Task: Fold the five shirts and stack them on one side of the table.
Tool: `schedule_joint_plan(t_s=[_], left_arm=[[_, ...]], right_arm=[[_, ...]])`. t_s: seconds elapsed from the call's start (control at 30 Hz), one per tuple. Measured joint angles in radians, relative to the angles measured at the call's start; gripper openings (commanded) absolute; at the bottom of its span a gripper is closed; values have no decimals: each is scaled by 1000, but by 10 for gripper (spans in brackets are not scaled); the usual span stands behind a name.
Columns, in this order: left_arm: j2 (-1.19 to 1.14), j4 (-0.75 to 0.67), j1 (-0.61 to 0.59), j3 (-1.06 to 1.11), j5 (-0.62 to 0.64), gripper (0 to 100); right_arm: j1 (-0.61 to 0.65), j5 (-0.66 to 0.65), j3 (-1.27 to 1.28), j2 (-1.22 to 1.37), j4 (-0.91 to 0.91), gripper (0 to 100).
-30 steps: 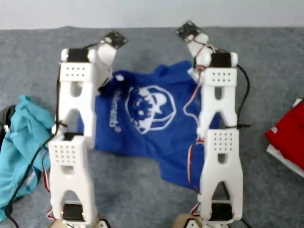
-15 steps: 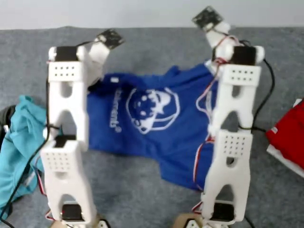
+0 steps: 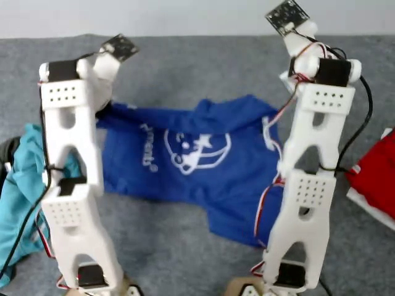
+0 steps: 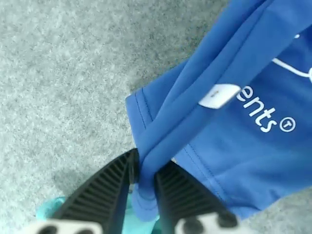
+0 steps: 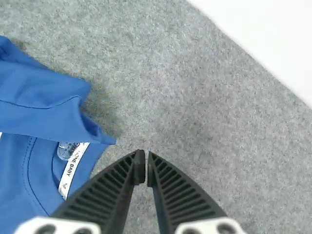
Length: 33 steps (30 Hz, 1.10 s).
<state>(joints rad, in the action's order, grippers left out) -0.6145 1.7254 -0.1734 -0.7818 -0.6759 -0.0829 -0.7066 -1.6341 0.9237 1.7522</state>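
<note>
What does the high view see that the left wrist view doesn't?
High view: the red shirt and the big white print. Left wrist view: the left gripper pinching the blue shirt by its edge, and a small white tag. Both: the blue shirt, the teal shirt and the grey table.

grey mat (image 3: pixel 185 68): fuzzy, flat, covers the whole work surface | white band (image 3: pixel 185 15): plain, runs straight along the mat's far edge | dark object (image 3: pixel 5 151): on the mat's left edge, mostly hidden, kind cannot be told
</note>
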Motion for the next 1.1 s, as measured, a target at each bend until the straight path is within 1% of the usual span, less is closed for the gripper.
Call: schedule_joint_plan(t_s=[0.17,0.37,0.43,0.57,0.67,0.73,0.8,1.0,1.1], left_arm=[[0,0,0,97,-21,6],[0,0,32,218,-23,8],[0,0,48,244,-23,8],[0,0,71,258,-23,8],[0,0,80,258,-23,8],[0,0,81,258,-23,8],[0,0,81,262,-23,8],[0,0,94,267,-17,8],[0,0,94,267,-9,8]], right_arm=[[0,-32,94,-81,0,12],[17,-20,285,-97,0,24],[34,18,307,-97,0,72],[60,109,307,-89,0,204],[80,209,307,-52,-25,256],[94,258,307,-31,-63,256],[112,276,307,-5,-104,256],[170,287,307,75,-189,256],[178,287,307,110,-218,255]])
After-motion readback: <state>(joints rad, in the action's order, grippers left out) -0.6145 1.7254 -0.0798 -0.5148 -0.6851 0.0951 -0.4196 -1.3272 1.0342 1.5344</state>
